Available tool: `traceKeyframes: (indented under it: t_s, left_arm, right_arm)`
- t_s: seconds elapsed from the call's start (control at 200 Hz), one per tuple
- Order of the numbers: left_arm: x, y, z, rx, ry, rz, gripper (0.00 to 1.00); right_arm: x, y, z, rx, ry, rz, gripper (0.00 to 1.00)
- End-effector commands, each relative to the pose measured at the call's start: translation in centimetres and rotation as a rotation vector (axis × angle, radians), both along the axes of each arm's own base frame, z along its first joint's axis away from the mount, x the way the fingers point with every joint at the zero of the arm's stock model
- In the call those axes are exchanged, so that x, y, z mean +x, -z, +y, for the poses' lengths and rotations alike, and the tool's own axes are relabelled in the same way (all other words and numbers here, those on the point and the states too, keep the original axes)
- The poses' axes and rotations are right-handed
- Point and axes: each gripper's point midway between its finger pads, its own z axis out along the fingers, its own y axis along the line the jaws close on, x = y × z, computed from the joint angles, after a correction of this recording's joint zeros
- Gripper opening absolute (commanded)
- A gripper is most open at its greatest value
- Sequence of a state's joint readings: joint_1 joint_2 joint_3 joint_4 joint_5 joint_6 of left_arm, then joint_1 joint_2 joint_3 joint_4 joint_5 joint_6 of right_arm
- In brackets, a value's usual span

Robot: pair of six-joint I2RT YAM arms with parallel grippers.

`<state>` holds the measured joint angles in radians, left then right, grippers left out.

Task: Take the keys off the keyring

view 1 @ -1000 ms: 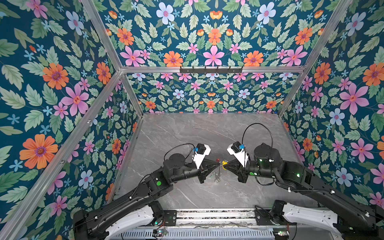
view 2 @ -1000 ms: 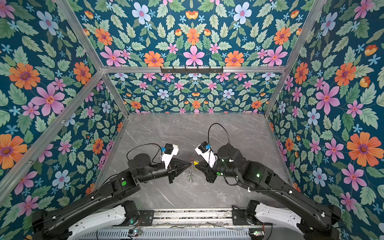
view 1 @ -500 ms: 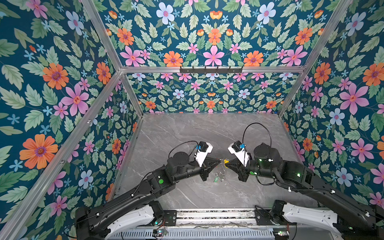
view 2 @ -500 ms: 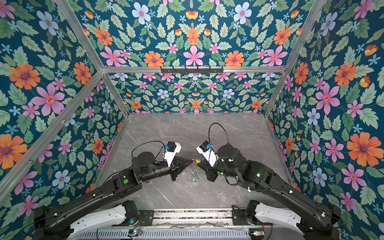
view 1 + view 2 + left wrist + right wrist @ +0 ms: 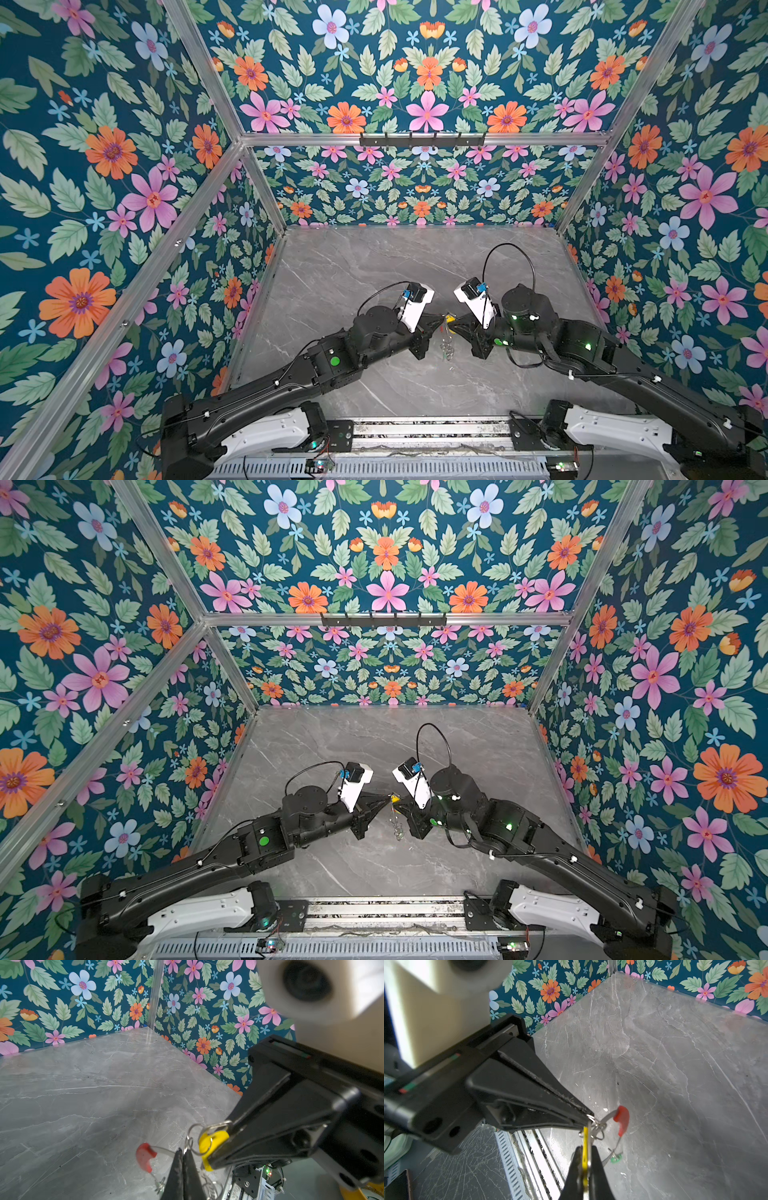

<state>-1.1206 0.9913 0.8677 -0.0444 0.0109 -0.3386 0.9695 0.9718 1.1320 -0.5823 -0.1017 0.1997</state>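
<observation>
My right gripper (image 5: 585, 1150) is shut on the yellow key (image 5: 584, 1140), gripping it edge-on together with a flat silver piece. The yellow key (image 5: 209, 1142) faces my left gripper (image 5: 184, 1150), which is shut on a small silver split ring (image 5: 189, 1141) beside it. From there hangs the keyring (image 5: 607, 1116), a thin grey hoop with a red sleeve (image 5: 144, 1156). A green key (image 5: 615, 1159) dangles at its low end. In both top views the two grippers (image 5: 441, 323) (image 5: 456, 323) meet tip to tip above the table's front middle, with the yellow key (image 5: 393, 799) between them.
The grey marble tabletop (image 5: 395, 266) is walled by floral panels on three sides. A slotted metal rail (image 5: 415, 432) runs along the front edge under both arms. A black hook rack (image 5: 422, 139) hangs on the back frame bar.
My left arm has shifted slightly to the right and away, closing in on the right gripper. The right gripper has barely moved. Both stay shut.
</observation>
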Motion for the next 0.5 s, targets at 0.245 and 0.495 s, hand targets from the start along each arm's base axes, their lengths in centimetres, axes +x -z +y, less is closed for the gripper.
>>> traceKeyframes:
  t_s: [0.245,0.495]
  left_arm:
    - [1.2,4.6,1.4,0.216,-0.124,-0.016,0.00]
    - [-0.4,1.9,1.5,0.015,-0.049,-0.082,0.00]
  right_arm:
    - [-1.4,-5.0,3.2,0.134,-0.149,0.022,0.00]
    - [-1.6,-5.0,4.3,0.109,-0.169,0.100,0.00]
